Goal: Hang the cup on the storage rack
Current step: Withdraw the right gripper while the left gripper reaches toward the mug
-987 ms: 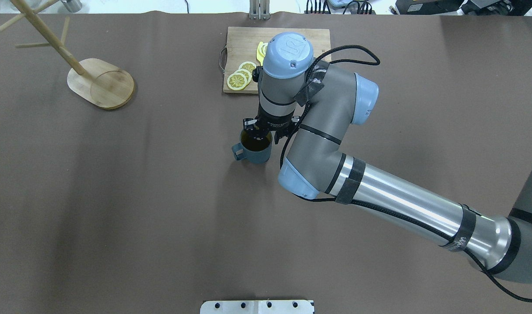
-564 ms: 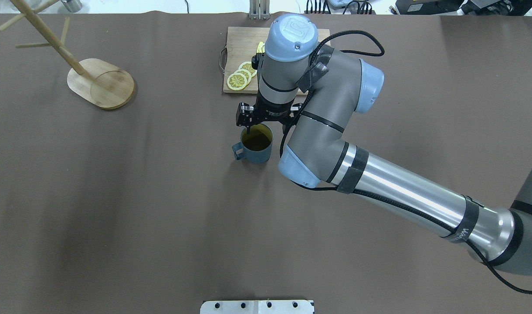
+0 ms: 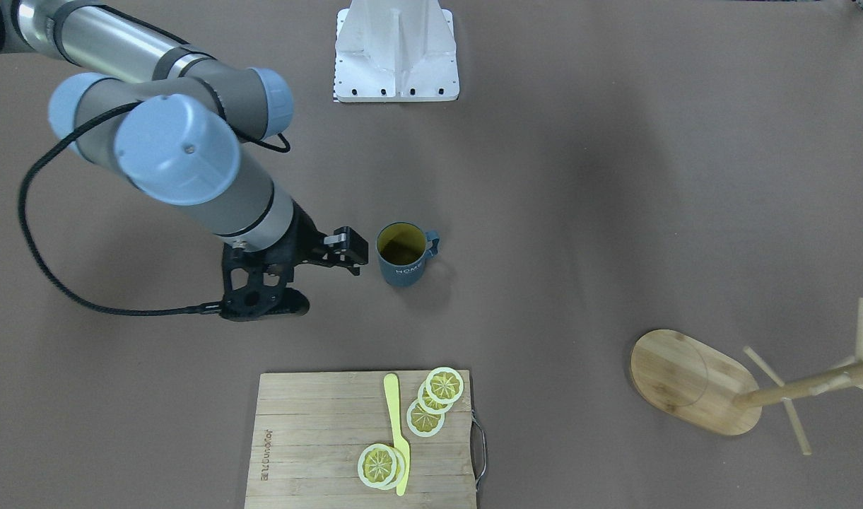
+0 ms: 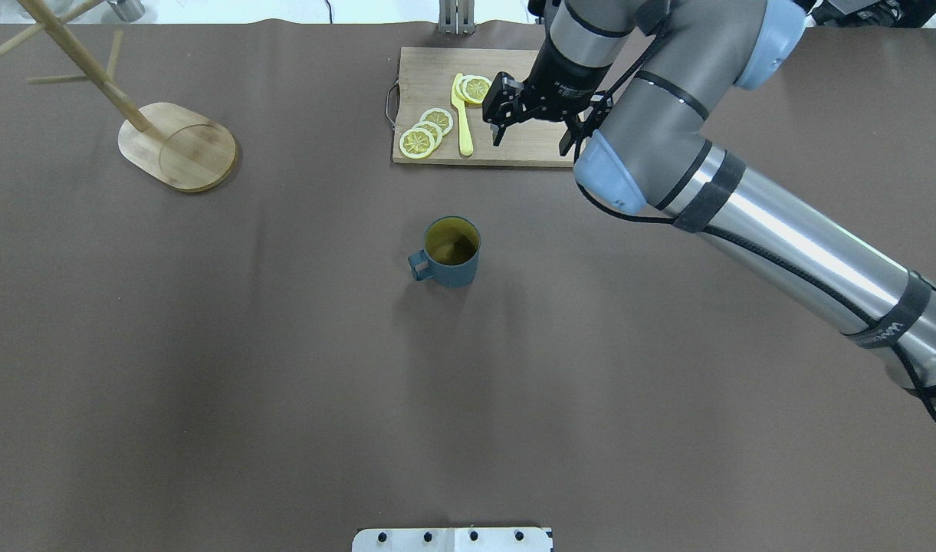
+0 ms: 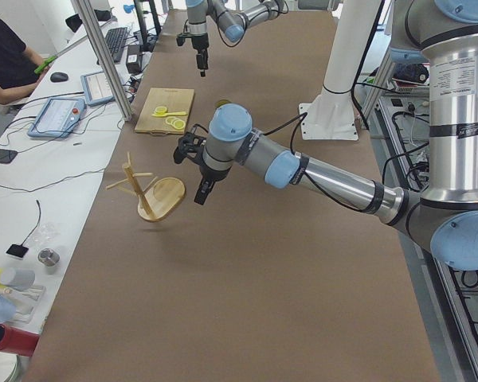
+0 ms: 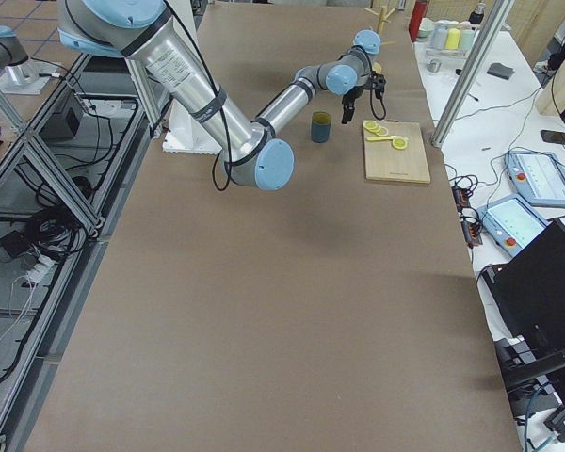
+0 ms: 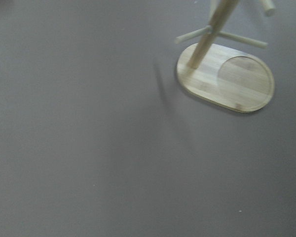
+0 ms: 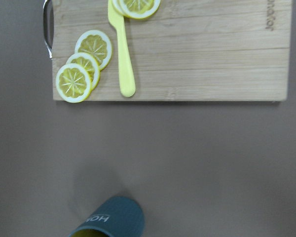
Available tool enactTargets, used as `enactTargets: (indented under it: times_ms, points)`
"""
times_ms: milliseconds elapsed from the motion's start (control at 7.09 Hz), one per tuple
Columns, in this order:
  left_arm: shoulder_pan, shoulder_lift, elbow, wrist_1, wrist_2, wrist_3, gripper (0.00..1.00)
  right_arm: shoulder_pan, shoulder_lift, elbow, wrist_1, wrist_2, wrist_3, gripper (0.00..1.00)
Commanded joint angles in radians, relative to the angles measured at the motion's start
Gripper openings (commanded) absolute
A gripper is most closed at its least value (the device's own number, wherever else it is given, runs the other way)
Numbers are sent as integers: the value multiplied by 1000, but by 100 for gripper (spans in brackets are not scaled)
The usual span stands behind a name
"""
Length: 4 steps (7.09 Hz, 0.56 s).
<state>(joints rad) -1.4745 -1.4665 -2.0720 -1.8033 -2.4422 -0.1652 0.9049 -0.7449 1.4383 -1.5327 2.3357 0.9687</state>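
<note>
The right gripper, spread and empty, is hovering between the upright dark-teal ribbed mug and the rectangular bamboo cutting board.

A brown-covered table carries a teal cup upright at its centre, a bamboo storage rack near one corner, and a cutting board by the far edge.

Bright, even overhead light; dark teal-blue ribbed cup casts a faint soft shadow on brown matte desk; left wrist view blurry.
</note>
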Motion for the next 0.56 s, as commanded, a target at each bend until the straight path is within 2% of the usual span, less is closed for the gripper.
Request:
enactTargets:
  times_ms: [0,141,423]
  points:
    - [130,-47,-9,-206,-11,-3,98,83,-94,22,0,17,-103,100]
    - [164,-169,124,-309,-15,-17,98,112,-126,24,2,19,-157,100]
    - [328,-308,258,-385,-2,-71,91,140,-168,22,2,17,-228,100]
